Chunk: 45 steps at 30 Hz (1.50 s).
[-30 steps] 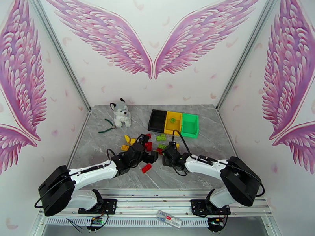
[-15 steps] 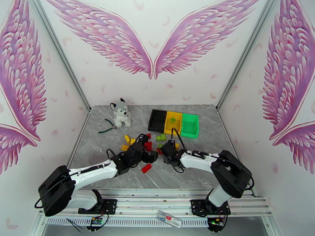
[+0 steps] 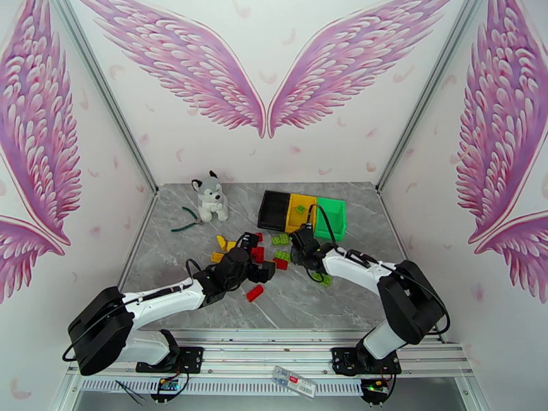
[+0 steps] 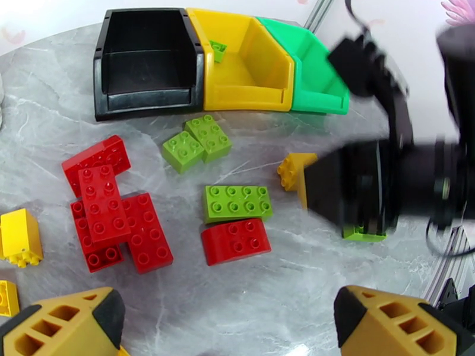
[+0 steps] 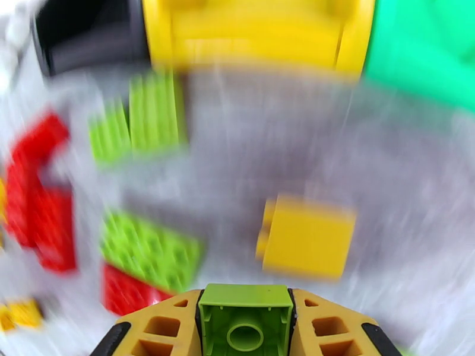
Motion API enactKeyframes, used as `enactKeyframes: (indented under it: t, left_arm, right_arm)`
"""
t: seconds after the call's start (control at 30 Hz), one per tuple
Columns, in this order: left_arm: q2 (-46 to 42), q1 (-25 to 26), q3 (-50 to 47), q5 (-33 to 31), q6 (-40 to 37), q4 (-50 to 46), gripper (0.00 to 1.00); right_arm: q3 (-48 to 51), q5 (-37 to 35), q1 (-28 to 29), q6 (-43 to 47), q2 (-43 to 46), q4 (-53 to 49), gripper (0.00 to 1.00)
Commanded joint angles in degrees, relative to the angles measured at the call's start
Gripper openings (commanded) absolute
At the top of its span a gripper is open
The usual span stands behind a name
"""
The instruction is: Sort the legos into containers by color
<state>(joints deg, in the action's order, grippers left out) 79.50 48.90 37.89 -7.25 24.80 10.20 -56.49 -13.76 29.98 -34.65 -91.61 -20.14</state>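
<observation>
Red, yellow and light green legos (image 3: 257, 253) lie scattered mid-table. The containers stand behind them in a row: black (image 3: 276, 207), yellow (image 3: 301, 212) and green (image 3: 330, 217). A small green piece (image 4: 218, 50) sits in the yellow bin (image 4: 243, 72). My right gripper (image 3: 301, 244) hovers between the pile and the bins. In the right wrist view the right gripper (image 5: 245, 327) is shut on a light green lego (image 5: 245, 312), above a yellow brick (image 5: 309, 235). My left gripper (image 3: 264, 268) stays low at the pile's near side. In the left wrist view the left gripper (image 4: 228, 327) stands open and empty, just short of a red brick (image 4: 236, 240) and a green brick (image 4: 237, 202).
A plush husky (image 3: 209, 197) and green-handled pliers (image 3: 185, 220) sit at the back left. One red brick (image 3: 255, 292) lies alone near the left gripper, and one green brick (image 3: 325, 279) lies beside the right forearm. Side rails bound the table.
My right gripper has shut on the light green lego and moved away from the pile toward the bins. The left arm has stayed put, open.
</observation>
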Motion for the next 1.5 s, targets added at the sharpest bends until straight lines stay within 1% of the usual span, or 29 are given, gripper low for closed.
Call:
enactKeyframes:
  t: [0.0, 0.1, 0.23, 0.3, 0.33, 0.37, 0.47, 0.57, 0.67, 0.77, 0.87, 0.93, 1.03, 1.13, 1.23, 1.33, 1.4, 1.47]
  left_arm:
    - [1.6, -0.2, 0.3, 1.5, -2.1, 1.3, 0.99]
    - [2.7, -0.1, 2.3, 3.2, -4.1, -0.6, 0.99]
    - [3.5, 0.0, 4.1, 2.6, -5.6, -2.8, 0.99]
    - [3.5, 0.0, 4.4, 2.0, -6.2, -3.2, 0.99]
    - [3.4, 0.0, 4.6, 1.7, -6.5, -3.3, 0.99]
    - [3.4, 0.0, 4.8, 1.0, -6.8, -3.6, 0.99]
    - [3.1, 0.1, 5.8, -0.8, -7.8, -5.0, 0.99]
    - [1.9, 0.1, 6.8, -2.5, -6.2, -6.5, 0.99]
    - [0.2, 1.4, 8.3, -5.2, -2.8, -9.0, 0.99]
    - [-0.1, 4.2, 7.3, -7.7, 0.9, -4.7, 0.99]
    - [2.7, 8.5, 7.7, -11.1, 1.5, -0.5, 0.99]
    - [5.2, 11.1, 8.4, -13.8, 1.0, 1.6, 0.99]
    - [7.7, 13.5, 9.6, -14.3, 0.7, 2.1, 0.99]
    - [7.8, 15.3, 9.1, -16.4, 0.7, 2.4, 0.99]
    - [6.4, 15.7, 6.7, -16.8, 1.6, 4.1, 0.99]
    - [4.2, 15.9, 3.5, -17.6, 2.8, 5.5, 0.99]
    - [2.9, 15.9, 1.7, -18.0, 3.4, 6.1, 0.99]
    - [2.1, 15.9, 0.6, -18.2, 3.8, 6.5, 0.99]
  right_arm:
    - [-6.2, 1.3, -3.8, 3.2, -2.1, -0.5, 0.22]
    - [-13.0, 1.4, -6.6, 3.9, -6.9, -1.4, 0.23]
    - [-22.5, 2.3, -9.0, 4.3, -14.4, -3.5, 0.26]
    - [-27.1, 2.5, -9.7, 4.5, -17.9, -4.8, 0.36]
    - [-28.8, 2.6, -9.9, 4.7, -18.9, -5.3, 0.39]
    - [-30.4, 2.7, -10.1, 4.8, -19.9, -6.2, 0.44]
    - [-31.1, 3.3, -10.2, 5.2, -19.4, -6.7, 0.59]
    - [-25.6, 4.5, -9.7, 5.4, -14.2, -4.2, 0.71]
    - [-17.0, 4.6, -9.1, 5.2, -6.2, -2.4, 0.79]
    - [-6.6, 5.9, -8.2, 4.0, 2.6, -0.1, 0.87]
    - [2.6, 6.2, -7.0, 3.0, 10.4, 0.3, 0.91]
    - [8.4, 6.5, -6.7, 1.9, 15.6, -0.4, 0.92]
    - [16.1, 7.0, -6.7, 0.2, 23.1, -1.7, 0.92]
    - [23.6, 7.5, -6.4, -2.3, 30.4, -2.4, 0.93]
    - [29.3, 8.0, -5.9, -4.6, 36.4, -2.7, 0.91]
    - [32.1, 7.9, -5.3, -6.4, 40.2, -4.9, 0.87]
    - [32.9, 8.3, -4.5, -7.2, 41.6, -5.6, 0.83]
    - [33.1, 6.3, -3.1, -8.4, 42.0, -7.5, 0.80]
